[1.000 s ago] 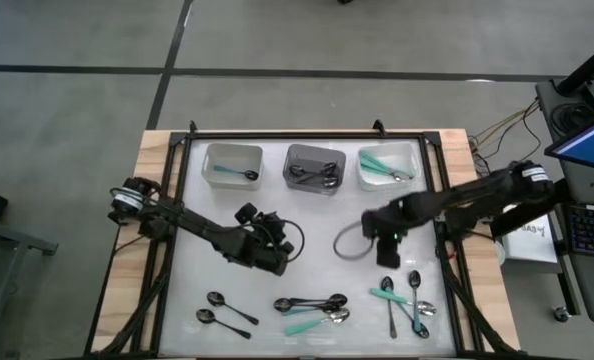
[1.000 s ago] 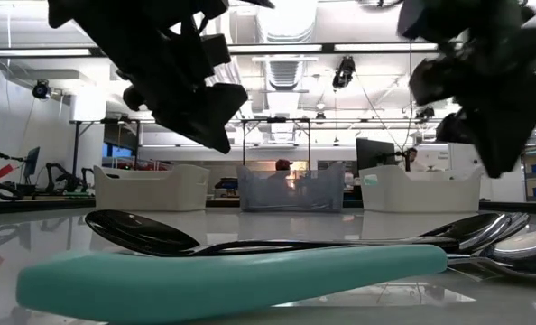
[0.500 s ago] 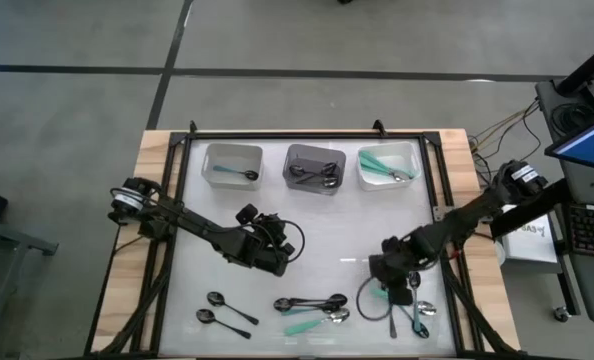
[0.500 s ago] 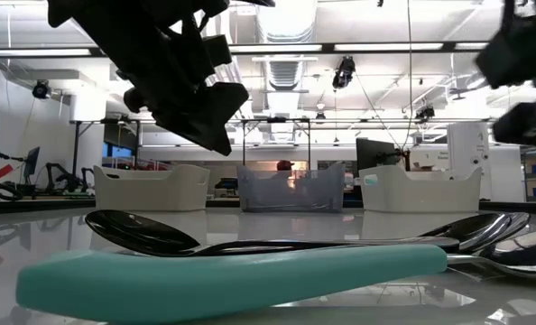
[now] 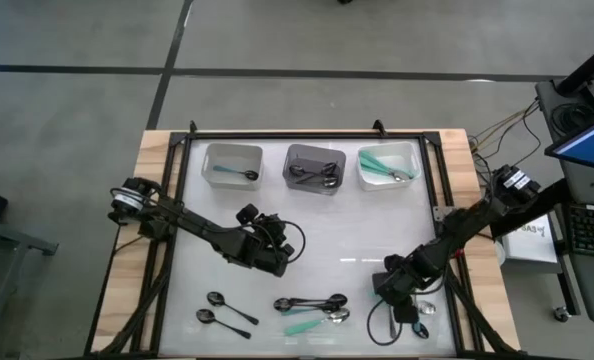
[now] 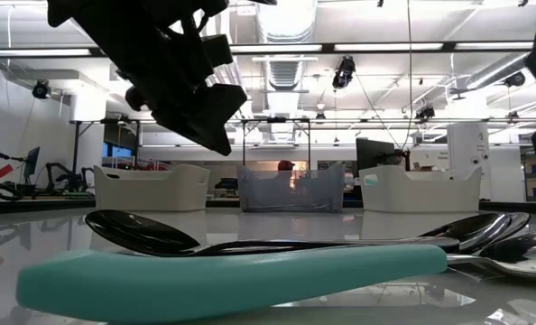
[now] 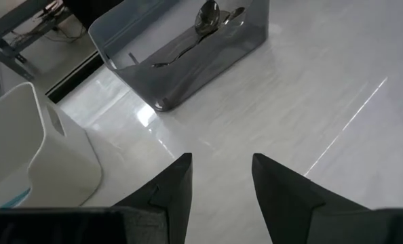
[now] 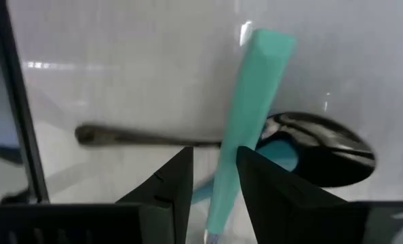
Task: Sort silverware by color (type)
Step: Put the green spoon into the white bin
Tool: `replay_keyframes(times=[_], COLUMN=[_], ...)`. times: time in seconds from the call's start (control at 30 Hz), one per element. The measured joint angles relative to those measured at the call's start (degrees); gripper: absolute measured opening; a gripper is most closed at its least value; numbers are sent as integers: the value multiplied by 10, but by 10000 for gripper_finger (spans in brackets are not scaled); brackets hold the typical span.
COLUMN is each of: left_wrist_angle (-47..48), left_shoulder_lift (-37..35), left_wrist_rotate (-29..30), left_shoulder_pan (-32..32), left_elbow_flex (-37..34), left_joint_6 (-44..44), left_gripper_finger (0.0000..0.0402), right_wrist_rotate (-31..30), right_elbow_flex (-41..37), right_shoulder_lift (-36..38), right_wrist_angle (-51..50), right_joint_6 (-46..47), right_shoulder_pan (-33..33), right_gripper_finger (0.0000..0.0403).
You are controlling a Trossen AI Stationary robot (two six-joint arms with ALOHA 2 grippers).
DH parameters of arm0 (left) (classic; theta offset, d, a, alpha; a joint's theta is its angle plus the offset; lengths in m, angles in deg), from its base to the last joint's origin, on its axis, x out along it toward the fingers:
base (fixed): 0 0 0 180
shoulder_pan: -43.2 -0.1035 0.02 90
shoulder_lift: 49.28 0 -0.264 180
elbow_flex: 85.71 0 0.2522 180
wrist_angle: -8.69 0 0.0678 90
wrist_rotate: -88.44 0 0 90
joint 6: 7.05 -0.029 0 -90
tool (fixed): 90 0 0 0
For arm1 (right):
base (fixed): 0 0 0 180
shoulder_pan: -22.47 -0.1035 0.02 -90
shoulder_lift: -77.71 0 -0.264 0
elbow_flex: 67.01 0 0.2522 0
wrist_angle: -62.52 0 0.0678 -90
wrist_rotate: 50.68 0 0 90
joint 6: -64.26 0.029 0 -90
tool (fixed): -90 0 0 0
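Observation:
My right gripper (image 5: 398,301) (image 8: 214,159) hovers open, pointing down, over the group of spoons at the near right (image 5: 420,312). Below the gap between its fingers lies a teal handle (image 8: 256,88), crossing a black spoon (image 8: 321,147). My left gripper (image 5: 280,262) (image 7: 220,169) waits open over the table's middle with nothing between its fingers. More spoons lie flat near the front edge: two black ones (image 5: 217,300) and a mixed group (image 5: 312,304) with a teal-handled one (image 6: 232,275). In the low view my left gripper (image 6: 205,108) hangs at the upper left.
Three bins stand along the far edge: a white one (image 5: 233,165) with one teal-handled spoon, a grey one (image 5: 314,167) (image 7: 181,61) with black spoons, and a white one (image 5: 389,166) with teal handles. A dark frame (image 5: 439,200) borders the white table top.
My right gripper has swung from the table's middle right toward the near edge and come down over the spoons at the near right. My left arm has kept still. No spoon has moved.

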Motion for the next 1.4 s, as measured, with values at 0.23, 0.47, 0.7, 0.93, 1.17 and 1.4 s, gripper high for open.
replay_keyframes(times=[0.23,0.47,0.7,0.93,1.17,1.4], left_wrist_angle=[0,0,0,-1,-1,-3], left_shoulder_lift=[0,0,0,0,0,0], left_wrist_rotate=[0,0,0,0,0,0], left_shoulder_pan=[0,0,0,0,0,0], left_elbow_flex=[0,0,0,0,0,0], left_joint_6=[-24,-34,-34,-34,-34,-34], left_gripper_finger=[136,136,136,136,136,136], right_wrist_rotate=[-15,-32,-45,-45,-46,-46], right_elbow_flex=[2,-1,-1,1,6,7], right_shoulder_lift=[-14,-5,-27,-63,-65,-44], right_wrist_angle=[12,35,35,39,36,36], right_joint_6=[17,23,20,18,18,17], right_shoulder_pan=[0,0,0,0,0,0], right_gripper_finger=[107,103,112,114,93,48])
